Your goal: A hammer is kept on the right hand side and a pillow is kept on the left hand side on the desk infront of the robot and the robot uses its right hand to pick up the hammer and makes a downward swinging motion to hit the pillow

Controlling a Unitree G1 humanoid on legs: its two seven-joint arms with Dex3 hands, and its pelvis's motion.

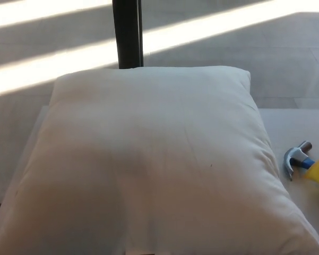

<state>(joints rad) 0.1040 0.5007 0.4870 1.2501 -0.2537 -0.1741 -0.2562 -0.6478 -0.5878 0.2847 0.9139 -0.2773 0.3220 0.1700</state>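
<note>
A large white pillow filled most of the head view, lying flat on the pale table, its far edge close to a dark upright post and its near edge running out of the bottom of the picture. Sunlit stripes crossed the floor behind it. The pillow's surface looked smooth and undented.

At the right edge, just beside the pillow's right side, lay the hammer. Only its metal head, a short blue neck and the tip of the right hand's yellow finger showed; the rest ran out of the picture. The head sat low, apparently resting on or very near the table.

Only that finger of the robot's hands was in view, so I could not tell whether any fingers were spread, pressed together or closed on the handle.

The step in hand seemed to be letting go of the hammer at the right. To do it well, the right hand would need to open until its fingers were clear of the handle. It would then draw away, leaving the hammer on the table.
</note>
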